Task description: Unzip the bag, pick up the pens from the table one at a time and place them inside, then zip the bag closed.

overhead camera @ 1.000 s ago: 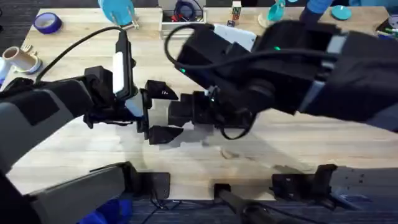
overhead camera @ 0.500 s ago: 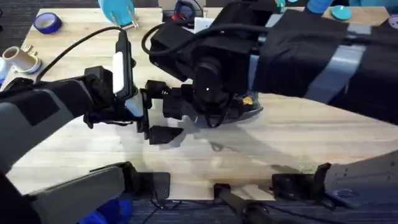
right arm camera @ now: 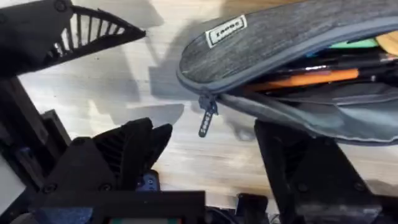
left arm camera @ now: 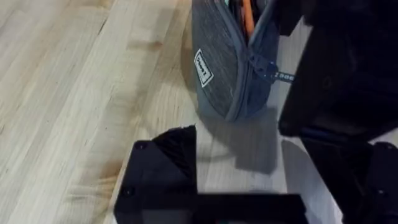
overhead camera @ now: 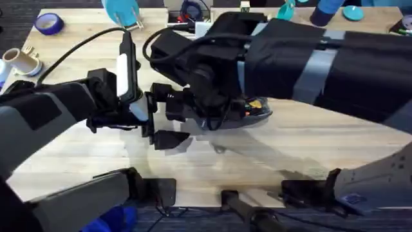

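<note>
Right gripper (right arm camera: 205, 165) jaws spread, straddling the zipper pull (right arm camera: 206, 118) low centre of frame. The bag (overhead camera: 254, 113) sits mid-table, open, pens inside. Centre on the tab, pinch, drag along the seam. Left gripper (overhead camera: 161, 119) spread beside the bag end; brace there.

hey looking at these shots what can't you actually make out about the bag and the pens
- Overhead: most of the bag is hidden under the right arm.
- Right wrist view: the bag's far end is cut off by the picture's edge; which items inside are the task's pens is unclear.
- Left wrist view: the right gripper covers part of the bag's opening.
</note>
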`<move>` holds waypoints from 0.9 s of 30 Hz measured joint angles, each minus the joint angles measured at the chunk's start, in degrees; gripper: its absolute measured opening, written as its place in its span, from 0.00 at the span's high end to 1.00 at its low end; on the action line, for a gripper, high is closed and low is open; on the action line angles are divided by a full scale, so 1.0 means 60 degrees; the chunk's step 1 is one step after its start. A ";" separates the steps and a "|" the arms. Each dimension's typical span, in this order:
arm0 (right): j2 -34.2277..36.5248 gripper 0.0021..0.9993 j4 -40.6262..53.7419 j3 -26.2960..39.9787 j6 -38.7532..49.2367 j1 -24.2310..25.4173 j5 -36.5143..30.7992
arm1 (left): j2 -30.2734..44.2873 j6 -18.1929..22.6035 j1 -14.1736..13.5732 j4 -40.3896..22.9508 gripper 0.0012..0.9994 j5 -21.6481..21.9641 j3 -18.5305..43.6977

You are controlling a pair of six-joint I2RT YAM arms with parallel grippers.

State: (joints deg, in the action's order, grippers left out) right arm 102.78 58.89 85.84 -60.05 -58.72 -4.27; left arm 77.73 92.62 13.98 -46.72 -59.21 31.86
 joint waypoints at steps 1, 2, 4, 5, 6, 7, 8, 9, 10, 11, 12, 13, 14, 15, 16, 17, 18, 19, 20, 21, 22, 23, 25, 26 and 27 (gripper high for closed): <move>0.0000 0.00 -0.0024 0.0002 0.0000 0.0000 0.0000 | 0.0000 0.0000 0.0000 0.0001 0.01 -0.0018 0.0000; 0.0000 0.00 -0.0031 0.0007 0.0000 0.0000 0.0000 | 0.0000 0.0000 0.0000 0.0000 0.01 -0.0023 0.0000; 0.0006 0.00 -0.0028 0.0007 0.0000 0.0000 0.0000 | 0.0000 0.0000 0.0000 0.0002 0.01 -0.0027 0.0000; 0.0017 0.00 -0.0035 0.0007 0.0000 0.0000 0.0000 | 0.0000 0.0000 0.0000 0.0000 0.01 -0.0030 0.0000; 0.0032 0.00 -0.0034 0.0007 0.0000 0.0000 0.0000 | 0.0000 0.0000 0.0000 0.0000 0.01 -0.0030 0.0000; 0.0062 0.00 -0.0035 0.0011 0.0000 0.0000 0.0000 | 0.0000 0.0000 0.0000 0.0002 0.01 -0.0036 0.0000; 0.0100 0.00 -0.0035 0.0011 0.0000 0.0004 0.0000 | 0.0000 0.0000 0.0000 0.0001 0.01 -0.0048 0.0000; 0.0156 0.00 -0.0035 0.0018 0.0000 0.0004 0.0000 | 0.0000 0.0000 0.0000 0.0000 0.01 -0.0060 0.0000; 0.0218 0.00 -0.0037 0.0024 0.0000 0.0005 0.0000 | 0.0000 0.0000 0.0000 0.0000 0.01 -0.0067 0.0000; 0.0285 0.00 -0.0043 0.0025 0.0000 0.0025 0.0000 | 0.0000 0.0000 0.0000 0.0000 0.01 -0.0070 0.0000; 0.0351 0.00 -0.0046 0.0025 0.0000 0.0037 0.0000 | 0.0000 0.0000 0.0000 0.0000 0.01 -0.0093 0.0000; 0.0409 0.00 -0.0051 0.0025 0.0000 0.0049 0.0000 | 0.0000 0.0000 0.0000 0.0000 0.01 -0.0101 0.0000; 0.0453 0.00 -0.0056 0.0025 0.0001 0.0061 0.0000 | 0.0000 0.0000 0.0000 0.0000 0.01 -0.0107 0.0000; 0.0488 0.00 -0.0065 0.0025 0.0000 0.0073 0.0000 | 0.0000 0.0000 0.0000 0.0000 0.01 -0.0122 0.0000; 0.0499 0.00 -0.0073 0.0025 0.0000 0.0078 0.0000 | 0.0000 0.0000 0.0000 0.0000 0.01 -0.0132 0.0000; 0.0506 0.00 -0.0084 0.0025 0.0000 0.0087 0.0000 | 0.0000 0.0000 0.0000 0.0002 0.01 -0.0132 0.0000; 0.0506 0.00 -0.0090 0.0025 0.0000 0.0095 0.0000 | 0.0000 0.0000 0.0000 0.0000 0.01 -0.0132 0.0000; 0.0505 0.00 -0.0094 0.0025 0.0000 0.0095 0.0000 | 0.0000 0.0000 0.0000 0.0002 0.01 -0.0136 0.0000; 0.0506 0.00 -0.0094 0.0025 0.0000 0.0095 0.0000 | 0.0000 0.0000 0.0000 0.0001 0.01 -0.0136 0.0000; 0.0506 0.00 -0.0094 0.0025 0.0000 0.0095 0.0000 | 0.0000 0.0000 0.0000 0.0000 0.01 -0.0136 0.0000; 0.0506 0.00 -0.0094 0.0025 0.0000 0.0107 0.0000 | 0.0000 0.0000 0.0000 0.0000 0.01 -0.0136 0.0000; 0.0506 0.00 -0.0094 0.0025 0.0000 0.0113 0.0000 | 0.0000 0.0000 0.0000 0.0000 0.01 -0.0136 0.0000; 0.0504 0.00 -0.0105 0.0025 0.0000 0.0131 0.0000 | 0.0000 0.0000 0.0000 0.0001 0.01 -0.0136 0.0000; 0.0506 0.00 -0.0110 0.0025 0.0000 0.0146 0.0000 | 0.0000 0.0000 0.0000 0.0002 0.01 -0.0136 0.0000; 0.0506 0.00 -0.0118 0.0025 0.0000 0.0159 0.0000 | 0.0000 0.0000 0.0000 0.0000 0.01 -0.0136 0.0000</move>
State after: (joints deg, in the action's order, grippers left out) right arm 105.82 58.18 86.00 -60.05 -57.76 -4.27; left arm 77.73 92.62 13.98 -46.72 -60.03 31.86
